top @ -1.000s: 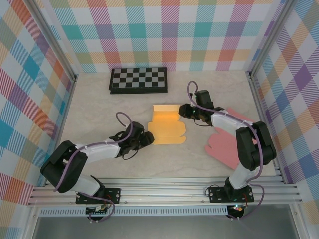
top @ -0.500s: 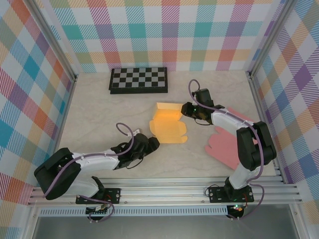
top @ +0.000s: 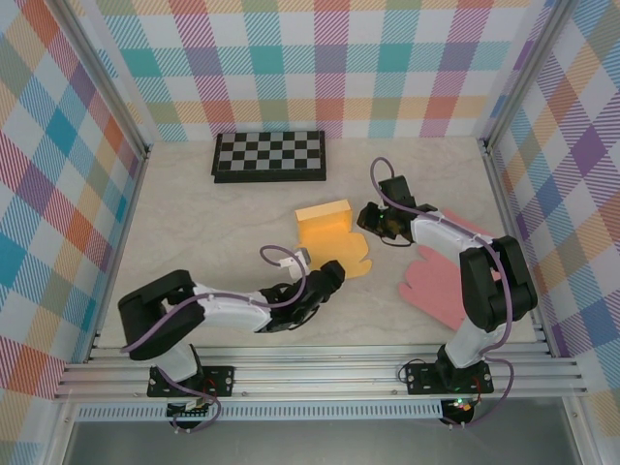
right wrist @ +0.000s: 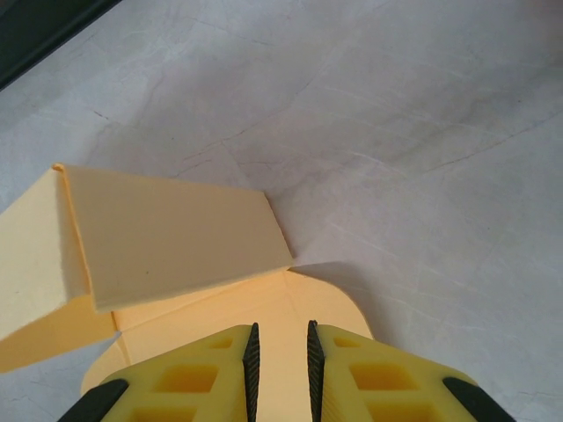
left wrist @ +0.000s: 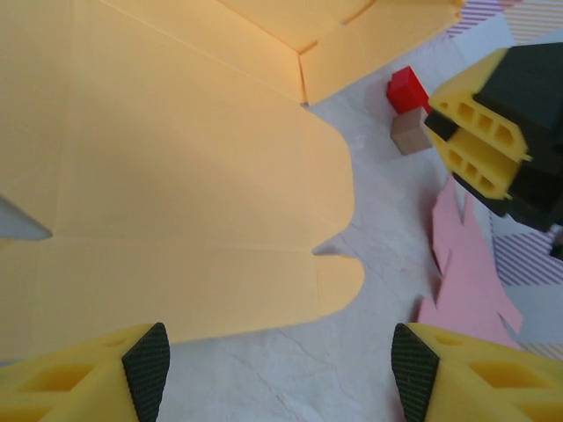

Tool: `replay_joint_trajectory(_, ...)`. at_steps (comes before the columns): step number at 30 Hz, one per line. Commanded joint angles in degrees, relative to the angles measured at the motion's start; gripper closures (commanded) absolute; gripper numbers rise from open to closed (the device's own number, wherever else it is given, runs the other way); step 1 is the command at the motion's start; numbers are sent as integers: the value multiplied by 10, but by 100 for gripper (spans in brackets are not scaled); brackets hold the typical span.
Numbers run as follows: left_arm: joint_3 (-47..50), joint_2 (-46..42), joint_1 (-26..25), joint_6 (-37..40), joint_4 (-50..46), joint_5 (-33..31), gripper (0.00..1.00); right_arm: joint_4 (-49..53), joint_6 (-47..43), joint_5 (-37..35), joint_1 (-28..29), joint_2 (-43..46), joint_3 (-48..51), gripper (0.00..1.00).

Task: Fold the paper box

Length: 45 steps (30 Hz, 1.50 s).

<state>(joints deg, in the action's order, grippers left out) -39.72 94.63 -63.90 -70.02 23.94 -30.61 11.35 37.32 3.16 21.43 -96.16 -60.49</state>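
1. Two grippers on the job. Right gripper point(top: 369, 217): fingers almost pressed together, holding nothing, near the right-hand flap of the paper box point(top: 325, 228), just right of frame centre in the top view.
2. Left gripper point(top: 329, 279): spread wide, holding nothing. Now just below the box's rounded lower flap, swung in from the box's left edge a second ago and opened wider on the way.
3. Box: shifted up and to the right of its earlier spot. Upper panel raised higher than a second ago, standing as a leaning wall.
4. Reading: one wall started, other flaps flat on the table, fold barely begun.
5. Next, by judgement: lower flap within reach of the spread fingers. Needs lifting with care, to stop any slide toward the pink cutout point(top: 441, 281).
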Motion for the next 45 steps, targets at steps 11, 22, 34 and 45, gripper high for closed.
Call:
replay_joint_trajectory(11, -3, -163, 13, -14, -290, -68, 28, 71, -111, -21, 3, 51, 25, 76)
replay_joint_trajectory(22, 72, -279, 60, -10, -364, -20, 27, 71, -112, -12, 18, 56, 107, 72)
replay_joint_trajectory(34, 51, -277, 69, 28, -363, -9, 27, 46, -70, 36, 39, 59, 153, 71)
replay_joint_trajectory(45, 57, -307, 70, 38, -385, -22, 27, 14, -11, 48, 65, 157, 216, 66)
